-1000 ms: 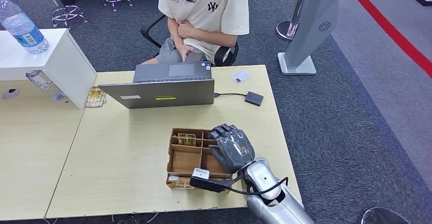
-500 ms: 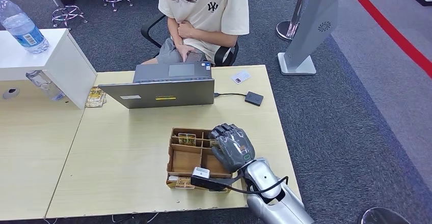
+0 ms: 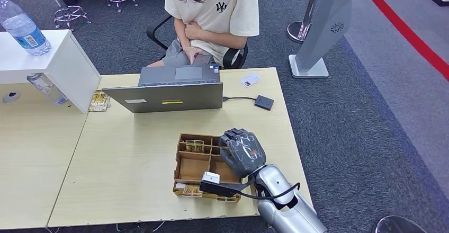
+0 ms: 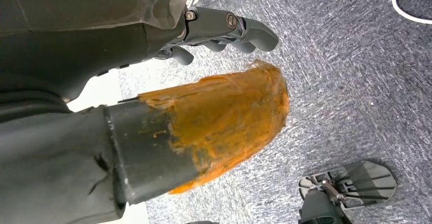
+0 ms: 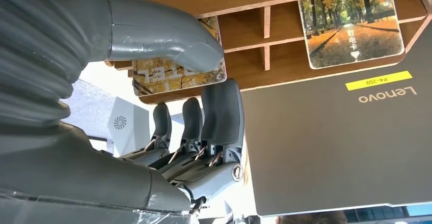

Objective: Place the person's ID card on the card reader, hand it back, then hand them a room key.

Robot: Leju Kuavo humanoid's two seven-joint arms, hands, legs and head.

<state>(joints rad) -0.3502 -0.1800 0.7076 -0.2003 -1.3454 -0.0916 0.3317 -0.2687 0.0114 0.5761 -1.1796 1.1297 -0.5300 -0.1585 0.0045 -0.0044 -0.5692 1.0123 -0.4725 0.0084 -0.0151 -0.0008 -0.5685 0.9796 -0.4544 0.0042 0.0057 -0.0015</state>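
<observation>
My right hand (image 3: 242,153) reaches into the wooden card tray (image 3: 182,161) near the table's front edge. In the right wrist view its thumb (image 5: 168,35) and fingers (image 5: 221,112) pinch a room key card (image 5: 173,79) printed with autumn trees, standing in a tray slot. Another key card (image 5: 351,28) lies in a further slot (image 3: 194,145). The white ID card (image 3: 250,79) lies at the table's far right, by the black card reader (image 3: 263,102). My left hand (image 4: 76,40) hangs over grey carpet and holds nothing; its thumb is wrapped in orange tape.
A grey laptop (image 3: 169,91) stands between the tray and a seated person (image 3: 212,10). A white box with a water bottle (image 3: 24,29) is at the left. A grey sign stand (image 3: 323,26) rises beyond the table's right edge.
My right hand has shifted very slightly over the tray's right side. The cards, reader and person have not moved.
</observation>
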